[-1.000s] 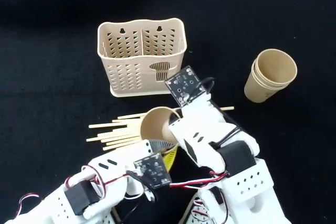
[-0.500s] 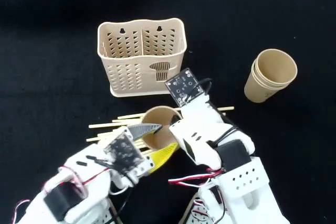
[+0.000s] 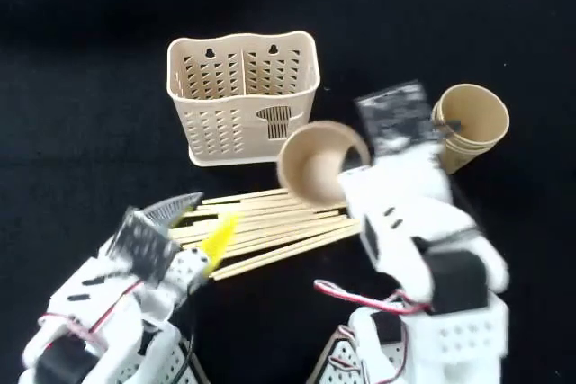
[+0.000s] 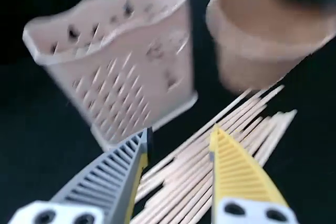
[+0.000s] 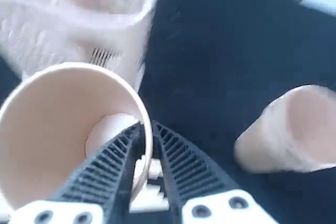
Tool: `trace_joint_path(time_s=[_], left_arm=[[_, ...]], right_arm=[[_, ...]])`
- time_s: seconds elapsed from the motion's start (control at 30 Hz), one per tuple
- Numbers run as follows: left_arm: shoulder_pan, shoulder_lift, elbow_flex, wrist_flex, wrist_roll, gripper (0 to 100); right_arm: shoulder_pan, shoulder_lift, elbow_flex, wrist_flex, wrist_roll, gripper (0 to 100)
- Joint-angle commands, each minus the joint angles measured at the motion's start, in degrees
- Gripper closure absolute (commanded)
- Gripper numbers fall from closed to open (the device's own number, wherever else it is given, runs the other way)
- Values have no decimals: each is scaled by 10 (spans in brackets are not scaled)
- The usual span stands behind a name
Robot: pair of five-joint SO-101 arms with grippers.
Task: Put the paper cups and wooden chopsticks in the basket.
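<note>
R gripper pinches paper cup rim, held just beside basket. L gripper jaws spread over chopsticks. Cup stack sits apart.

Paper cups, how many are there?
At least 3: one paper cup pinched by the right gripper beside the basket; a nested stack of at least two farther right, more possibly hidden inside.

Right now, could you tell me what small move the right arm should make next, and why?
Probably carry the cup right to the cup stack: the right hand pinches the cup's rim, yet the cup hangs beside the basket's near right corner, not at the stack.
</note>
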Motion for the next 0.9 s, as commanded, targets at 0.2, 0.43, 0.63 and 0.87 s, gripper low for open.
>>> trace_joint_path(time_s=[0.2,0.43,0.63,0.87], left_arm=[[-264,-1,214,-112,1,798],[-289,-1,298,-172,4,801],[-289,0,325,-200,4,801],[-291,0,325,-200,1,801]], right_arm=[[149,117,-202,10,-17,986],[256,330,-371,8,-33,986],[317,471,-484,34,-33,986],[347,578,-515,29,-33,986]])
